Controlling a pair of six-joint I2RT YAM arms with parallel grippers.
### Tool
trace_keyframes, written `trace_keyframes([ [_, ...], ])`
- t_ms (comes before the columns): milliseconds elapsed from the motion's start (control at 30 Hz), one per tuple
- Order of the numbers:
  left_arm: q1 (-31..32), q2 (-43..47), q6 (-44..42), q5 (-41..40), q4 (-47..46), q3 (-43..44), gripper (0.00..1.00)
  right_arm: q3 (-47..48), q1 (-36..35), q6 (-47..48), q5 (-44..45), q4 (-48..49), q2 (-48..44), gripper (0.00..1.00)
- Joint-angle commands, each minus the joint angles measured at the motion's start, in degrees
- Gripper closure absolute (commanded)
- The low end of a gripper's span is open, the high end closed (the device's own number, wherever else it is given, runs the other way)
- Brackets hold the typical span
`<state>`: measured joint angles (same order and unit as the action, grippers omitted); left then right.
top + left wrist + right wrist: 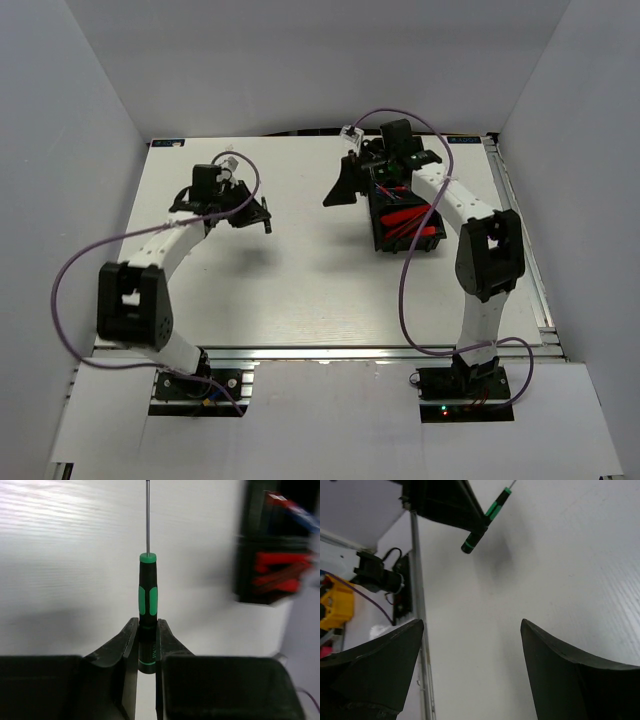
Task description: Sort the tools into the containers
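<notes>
Lighting bright and even from above. Top view: soft, faint shadows on the white table (300, 290) left of the black tray (380, 235). Left wrist view: glare bands on the table, tray motion-blurred, precision screwdriver (148, 595) sharp. Right wrist view: diffuse shadow beside the screwdriver.

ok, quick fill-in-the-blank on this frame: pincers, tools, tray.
1. The left pincer is shut on a black-and-____ screwdriver.
2. The right pincer is ____, with nothing between its fingers.
3. The tools lying in the tray are mostly ____ in colour.
Missing words: green; open; red.
</notes>
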<state>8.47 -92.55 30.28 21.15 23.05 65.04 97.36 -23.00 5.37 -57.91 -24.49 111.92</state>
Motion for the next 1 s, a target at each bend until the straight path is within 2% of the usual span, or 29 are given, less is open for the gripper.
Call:
trace_keyframes([
  [0,0.23,9.4,9.51,17.07,-21.83,-8.06,1.0,-3.05,-0.2,-24.54,-7.82,18.3,0.58,0.15],
  [100,0.32,12.92,17.86,22.88,-34.5,-14.48,1.0,-6.83,-0.55,-36.35,-10.38,36.14,0.67,0.16],
  [133,0.67,13.62,19.01,23.76,-36.21,-15.54,1.0,-7.44,-0.72,-43.44,-10.73,40.36,0.84,0.17],
  [200,1.46,14.5,20.08,24.29,-36.41,-15.38,1.0,-8.06,-1.51,-49.9,-11.78,51.75,1.81,0.17],
  [233,1.9,14.51,20.08,24.9,-36.49,-15.03,1.0,-8.06,-1.78,-55.32,-12.14,55.3,2.16,0.17],
  [267,2.16,14.42,20.34,25.34,-36.41,-14.07,1.0,-7.19,-2.48,-56.16,-12.4,57.43,2.86,0.17],
  [567,3.83,14.15,20.87,27.28,-35.44,-10.19,1.0,-2.88,-6.35,-55.02,-11.53,56.22,5.59,0.18],
  [667,4.36,14.24,21.13,27.28,-35.44,-10.45,1.0,-0.86,-6.96,-54.68,-11.17,55.61,6.46,0.22],
  [900,6.12,14.51,21.22,27.02,-35.35,-10.19,1.0,2.13,-7.67,-54.5,-10.12,54.37,7.88,0.4],
  [967,6.21,14.77,21.22,26.76,-35.35,-10.19,1.0,2.13,-7.84,-54.58,-10.12,54.55,7.88,0.53],
])
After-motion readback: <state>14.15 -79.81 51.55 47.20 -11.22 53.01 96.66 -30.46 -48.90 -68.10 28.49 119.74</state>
